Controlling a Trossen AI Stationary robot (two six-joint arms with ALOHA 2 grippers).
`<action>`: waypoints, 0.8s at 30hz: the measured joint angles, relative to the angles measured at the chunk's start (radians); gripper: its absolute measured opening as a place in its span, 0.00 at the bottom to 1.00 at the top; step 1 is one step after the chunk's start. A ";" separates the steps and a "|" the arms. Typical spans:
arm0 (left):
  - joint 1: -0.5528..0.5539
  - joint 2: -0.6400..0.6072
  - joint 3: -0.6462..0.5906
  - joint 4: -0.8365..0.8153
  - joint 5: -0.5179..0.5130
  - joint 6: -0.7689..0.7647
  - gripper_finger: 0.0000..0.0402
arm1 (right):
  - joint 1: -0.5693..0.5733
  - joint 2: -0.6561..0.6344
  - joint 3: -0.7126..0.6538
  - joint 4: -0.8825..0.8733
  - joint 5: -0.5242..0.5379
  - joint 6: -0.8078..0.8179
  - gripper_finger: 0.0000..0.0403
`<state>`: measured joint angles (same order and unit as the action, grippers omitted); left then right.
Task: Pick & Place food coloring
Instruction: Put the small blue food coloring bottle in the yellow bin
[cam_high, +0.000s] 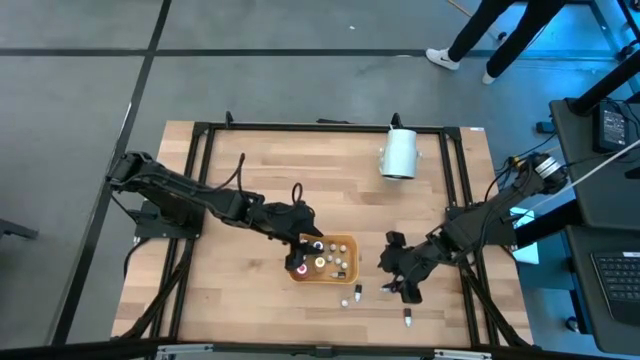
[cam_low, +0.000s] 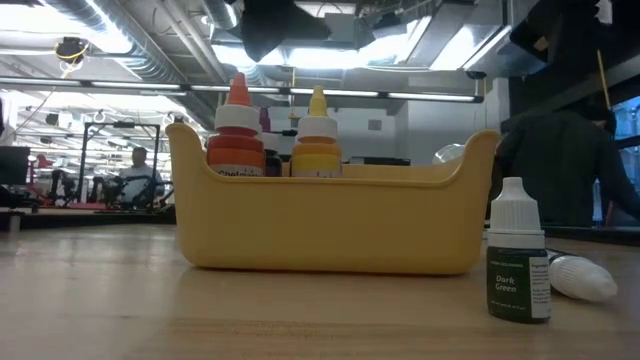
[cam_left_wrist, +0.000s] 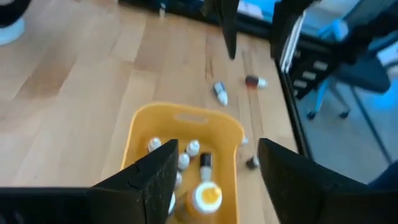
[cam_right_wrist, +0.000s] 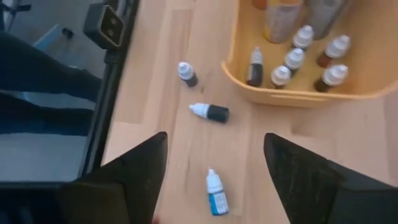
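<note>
Both hands apart, left hand (cam_high: 300, 252) over tray (cam_high: 345, 272), right hand (cam_high: 398, 278) beside loose bottles (cam_right_wrist: 210, 112).

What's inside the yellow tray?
The yellow tray holds several small white-capped bottles and bigger orange and yellow ones. Its wall hides their lower parts in the low view.
</note>
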<state>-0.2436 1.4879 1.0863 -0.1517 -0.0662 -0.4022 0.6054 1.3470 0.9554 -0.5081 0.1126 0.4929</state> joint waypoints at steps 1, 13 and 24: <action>-0.006 0.000 0.000 -0.013 -0.005 0.014 0.54 | 0.005 0.008 0.000 0.012 0.000 -0.007 0.65; -0.065 0.000 0.000 -0.077 -0.029 0.058 0.53 | 0.034 0.176 0.000 -0.105 -0.126 -0.058 0.51; -0.070 0.000 0.000 -0.094 -0.031 0.046 0.53 | 0.035 0.344 0.000 -0.098 -0.134 -0.084 0.40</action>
<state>-0.3138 1.4879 1.0863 -0.2453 -0.0976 -0.3563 0.6403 1.6909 0.9550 -0.6064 -0.0219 0.4090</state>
